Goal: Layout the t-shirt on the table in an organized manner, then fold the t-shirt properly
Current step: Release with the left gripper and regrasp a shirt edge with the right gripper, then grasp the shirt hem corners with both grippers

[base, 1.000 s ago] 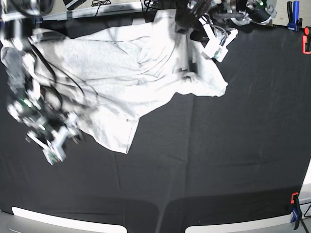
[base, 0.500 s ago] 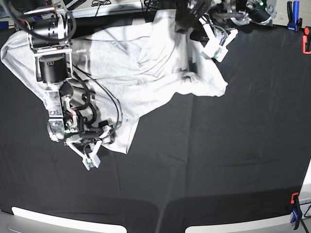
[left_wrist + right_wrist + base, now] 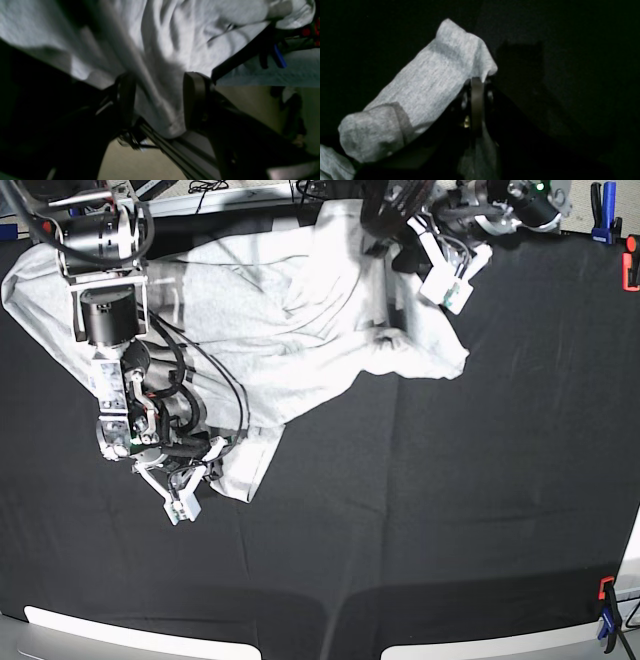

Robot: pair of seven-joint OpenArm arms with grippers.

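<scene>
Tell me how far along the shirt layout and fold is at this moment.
Early in the layout stage. Nothing looks finished: the white cotton t-shirt lies crumpled and bunched on the black cloth table. In hand: the right gripper is shut on a corner of the shirt's hem, and fabric sits between the open jaws of the left gripper at the far table edge. Left: spreading it flat, then every fold.

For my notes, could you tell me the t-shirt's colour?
Light grey-white t-shirt, clearest in the base view.

T-shirt point(image 3: 270, 310) lies crumpled on table point(image 3: 450, 510), far-left part in base view. Right gripper point(image 3: 205, 475) at its near corner; left gripper point(image 3: 400, 250) at far edge
</scene>
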